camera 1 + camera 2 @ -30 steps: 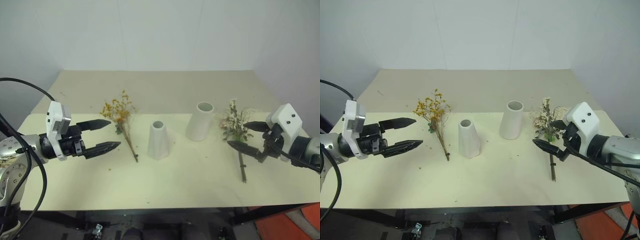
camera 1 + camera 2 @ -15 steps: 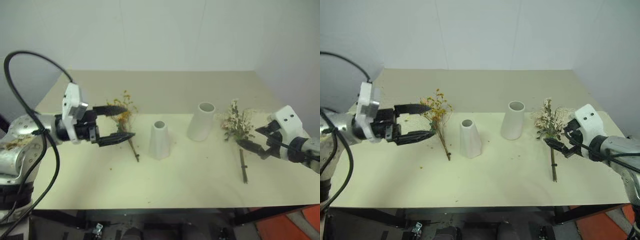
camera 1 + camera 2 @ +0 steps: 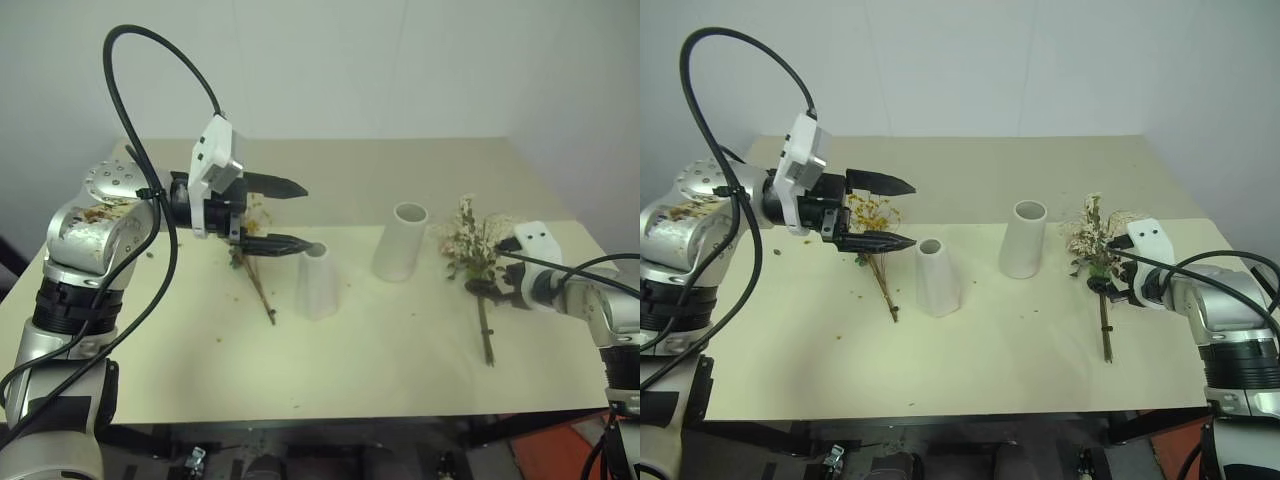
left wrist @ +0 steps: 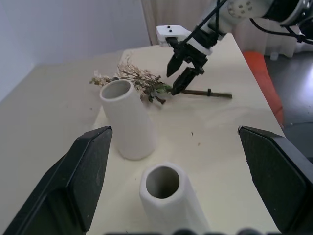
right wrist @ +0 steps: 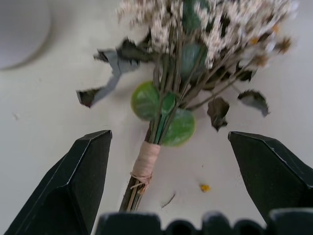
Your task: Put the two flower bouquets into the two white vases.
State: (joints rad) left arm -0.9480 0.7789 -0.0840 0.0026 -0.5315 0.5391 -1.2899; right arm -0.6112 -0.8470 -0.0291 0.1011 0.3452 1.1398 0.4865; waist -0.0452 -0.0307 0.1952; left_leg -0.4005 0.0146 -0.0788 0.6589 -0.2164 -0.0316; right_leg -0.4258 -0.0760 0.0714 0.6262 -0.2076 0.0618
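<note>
The yellow-orange bouquet (image 3: 262,292) lies on the table left of the cone vase (image 3: 318,285), its blossoms partly hidden behind my left gripper (image 3: 303,216). That gripper hovers open above them, its fingers pointing at the cone's mouth. The taller cylinder vase (image 3: 400,243) stands just right of the cone. The cream-white bouquet (image 3: 472,240) lies at the right. My right gripper (image 3: 1111,269) is open and low over its stem, one finger on each side of the wrapped binding (image 5: 144,164) below the green leaves. Nothing is held.
The beige table (image 3: 380,350) meets a white wall at the back. Bare tabletop lies in front of the vases. An orange-red object (image 3: 585,440) sits on the floor beyond the table's front right corner.
My left arm swung up and to the right, from the table's left edge to over the yellow bouquet. My right gripper sank forward to straddle the cream bouquet's stem. Both stayed open.
</note>
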